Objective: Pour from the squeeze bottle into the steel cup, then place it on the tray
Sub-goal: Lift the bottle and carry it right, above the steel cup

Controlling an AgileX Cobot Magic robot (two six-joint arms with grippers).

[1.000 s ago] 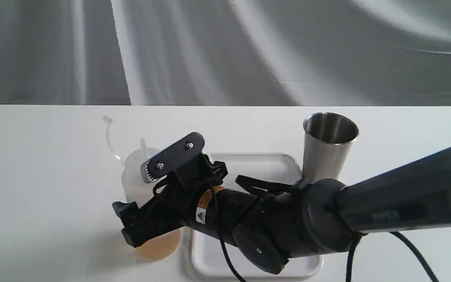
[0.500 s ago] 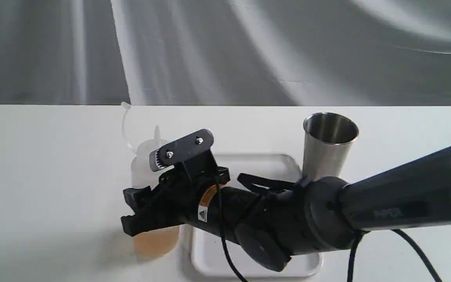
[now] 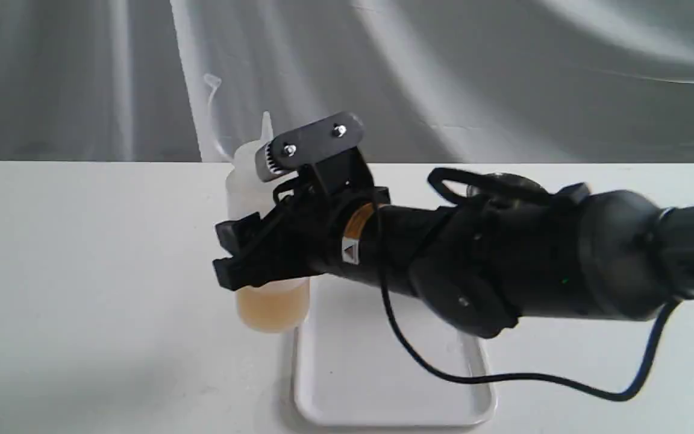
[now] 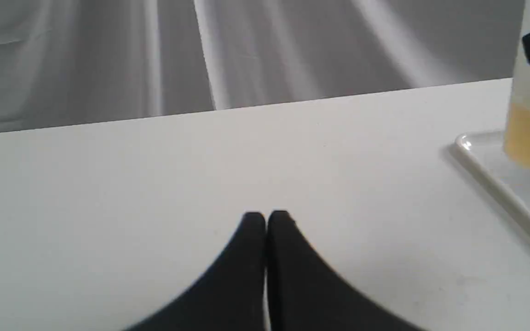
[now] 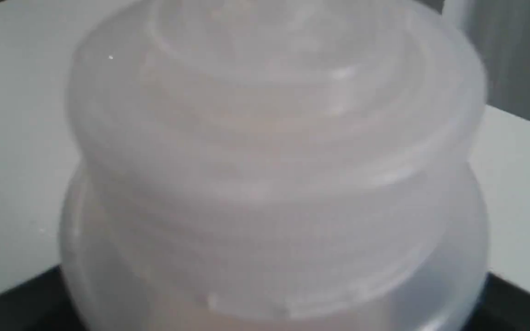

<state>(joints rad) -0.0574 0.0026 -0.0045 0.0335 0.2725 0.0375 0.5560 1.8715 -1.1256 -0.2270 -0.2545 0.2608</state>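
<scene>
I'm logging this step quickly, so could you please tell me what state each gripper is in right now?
Left gripper: jaws closed, holding nothing.
Right gripper: jaws closed on the squeeze bottle.

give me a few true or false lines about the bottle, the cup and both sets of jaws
1. The right jaws grip the bottle. True.
2. The bottle is tipped over the cup, pouring. False: it is upright, with its nozzle pointing up.
3. The left jaws are wide open. False: they are shut, tips together, with nothing between them.
4. Amber liquid fills only the bottle's lower part. True.
5. In the exterior view the right arm hides most of the cup. True.
</scene>
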